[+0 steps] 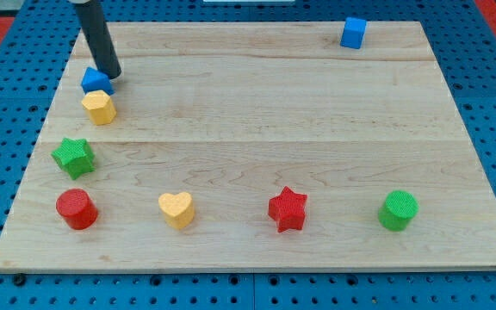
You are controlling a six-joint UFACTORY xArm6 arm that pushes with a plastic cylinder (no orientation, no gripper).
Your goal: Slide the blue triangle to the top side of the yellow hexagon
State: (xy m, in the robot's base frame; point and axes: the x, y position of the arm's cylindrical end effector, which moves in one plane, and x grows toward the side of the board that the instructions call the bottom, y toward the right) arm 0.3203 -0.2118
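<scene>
The blue triangle [96,82] lies near the board's upper left, touching the top side of the yellow hexagon [99,108] just below it. My tip [110,74] rests on the board at the triangle's upper right edge, touching or nearly touching it. The dark rod slants up from the tip to the view's top edge.
A green star [74,157] and a red cylinder [77,209] lie below the hexagon on the left. A yellow heart [176,209], a red star [288,209] and a green cylinder [398,211] line the bottom. A blue cube [353,33] sits at the top right. The wooden board [257,129] rests on blue pegboard.
</scene>
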